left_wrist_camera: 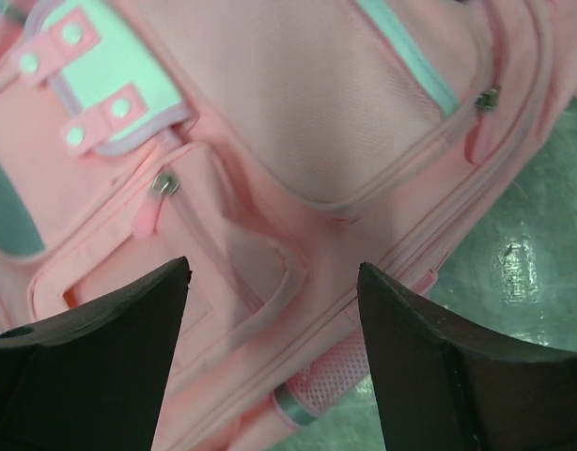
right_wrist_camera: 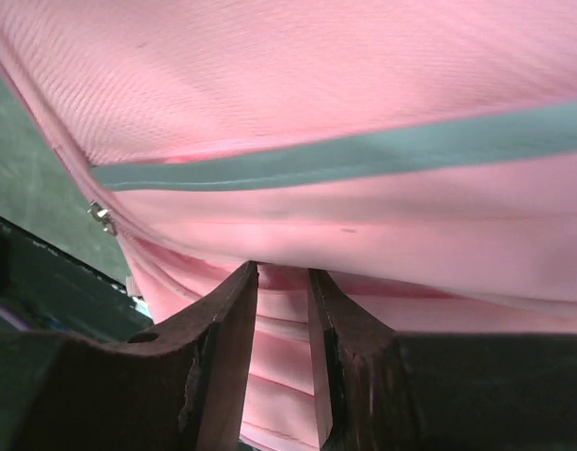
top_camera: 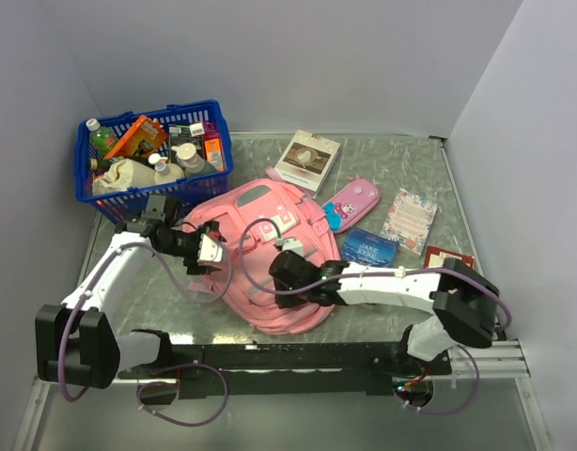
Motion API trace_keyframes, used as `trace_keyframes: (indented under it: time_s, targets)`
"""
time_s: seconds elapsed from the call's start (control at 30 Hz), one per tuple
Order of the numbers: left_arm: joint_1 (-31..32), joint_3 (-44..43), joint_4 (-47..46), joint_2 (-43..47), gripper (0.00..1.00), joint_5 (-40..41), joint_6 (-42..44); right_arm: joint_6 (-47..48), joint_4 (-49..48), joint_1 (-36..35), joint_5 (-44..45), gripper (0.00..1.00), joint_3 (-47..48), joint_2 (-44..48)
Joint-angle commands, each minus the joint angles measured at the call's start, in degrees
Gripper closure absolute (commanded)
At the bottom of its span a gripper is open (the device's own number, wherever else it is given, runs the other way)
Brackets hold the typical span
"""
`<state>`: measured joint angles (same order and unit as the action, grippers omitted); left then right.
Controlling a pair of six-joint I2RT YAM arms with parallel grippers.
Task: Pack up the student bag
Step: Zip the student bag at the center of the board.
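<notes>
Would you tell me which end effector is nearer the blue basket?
Left. The left end effector hovers just in front of the blue basket; the right end effector is farther, over the middle of the student bag.

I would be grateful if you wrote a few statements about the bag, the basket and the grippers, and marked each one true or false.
1. The blue basket stands at the back left of the table. True.
2. The left gripper is shut on a zipper pull. False: its jaws stand open over the student bag, holding nothing.
3. The pencil case lies inside the bag. False: it lies on the table beside it.
4. The right gripper is up against the bag's pink fabric. True.
</notes>
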<state>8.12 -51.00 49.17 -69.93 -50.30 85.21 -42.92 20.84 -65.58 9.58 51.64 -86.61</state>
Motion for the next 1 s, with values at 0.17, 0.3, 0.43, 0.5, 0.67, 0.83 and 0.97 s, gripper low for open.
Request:
trace_keyframes:
  time_s: [0.17,0.3,0.43,0.5,0.67,0.83,0.97]
  targets:
    - [2.5,4.5,3.6,-1.0,0.28,-8.6,31.5,-1.3,-3.5,6.6,2.9,0.64,-6.5,9.0]
    - [4.4,4.5,10.6,-2.4,0.31,-5.9,44.0,-1.8,-6.1,7.0,1.3,0.64,-7.9,9.1]
    - [6.2,6.5,11.8,-2.1,0.36,-1.7,53.1,-2.1,-8.1,7.4,0.5,0.65,-9.1,9.8]
    - [6.9,8.4,8.0,-1.4,0.42,-2.4,54.2,-1.9,-9.1,7.7,-0.2,0.65,-9.6,10.4]
    - [8.6,12.9,-6.4,-0.9,0.54,-4.9,56.5,-0.9,-9.6,7.7,-0.7,0.64,-9.6,12.1]
    - [9.6,15.3,-17.7,-1.8,0.47,-4.9,54.5,-1.0,-9.3,7.8,-0.6,0.63,-10.6,15.2]
    - [9.8,16.4,-20.2,-1.6,0.44,-3.8,52.4,-0.7,-8.8,7.7,-0.8,0.62,-10.4,15.9]
